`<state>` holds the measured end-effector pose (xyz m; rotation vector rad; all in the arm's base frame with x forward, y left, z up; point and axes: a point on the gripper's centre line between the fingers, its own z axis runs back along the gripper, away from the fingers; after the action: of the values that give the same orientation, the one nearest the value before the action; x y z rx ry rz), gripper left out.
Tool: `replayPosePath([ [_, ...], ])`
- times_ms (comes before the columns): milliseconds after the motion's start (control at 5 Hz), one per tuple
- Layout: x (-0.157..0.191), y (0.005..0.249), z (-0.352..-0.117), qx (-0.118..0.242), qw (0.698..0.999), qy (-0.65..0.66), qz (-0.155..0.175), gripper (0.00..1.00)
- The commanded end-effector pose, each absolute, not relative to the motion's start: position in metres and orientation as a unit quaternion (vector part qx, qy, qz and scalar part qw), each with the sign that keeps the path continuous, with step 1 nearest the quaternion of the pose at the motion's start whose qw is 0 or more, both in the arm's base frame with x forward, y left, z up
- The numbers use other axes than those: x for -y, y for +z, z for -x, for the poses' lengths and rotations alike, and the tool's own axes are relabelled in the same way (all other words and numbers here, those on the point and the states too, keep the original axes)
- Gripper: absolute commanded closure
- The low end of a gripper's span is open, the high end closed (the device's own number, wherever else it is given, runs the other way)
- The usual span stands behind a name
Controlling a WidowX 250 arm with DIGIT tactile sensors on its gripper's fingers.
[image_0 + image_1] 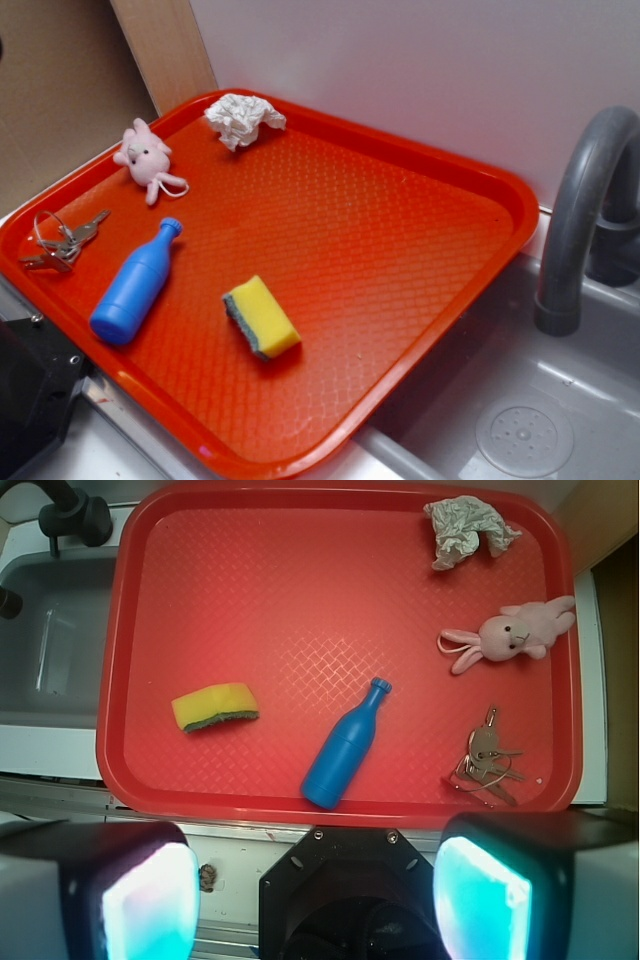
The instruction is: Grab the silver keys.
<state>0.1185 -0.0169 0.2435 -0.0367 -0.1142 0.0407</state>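
Tool (315,880) hangs wide open w/ nothing gripped, high above the red plastic tray (300,600), presumably to survey; small silver metal keys (485,760) lie just right of blue plastic bottle (345,748).
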Motion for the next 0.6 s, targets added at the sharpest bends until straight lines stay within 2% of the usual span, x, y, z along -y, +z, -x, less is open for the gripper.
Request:
replayPosePath([
  [0, 0.017, 0.243, -0.119, 0.057, 0.998, 0.020, 0.018, 0.00],
  [200, -0.028, 0.219, -0.131, 0.045, 0.991, 0.124, 0.024, 0.00],
  [400, -0.058, 0.205, -0.129, 0.021, 0.977, 0.211, 0.031, 0.00],
])
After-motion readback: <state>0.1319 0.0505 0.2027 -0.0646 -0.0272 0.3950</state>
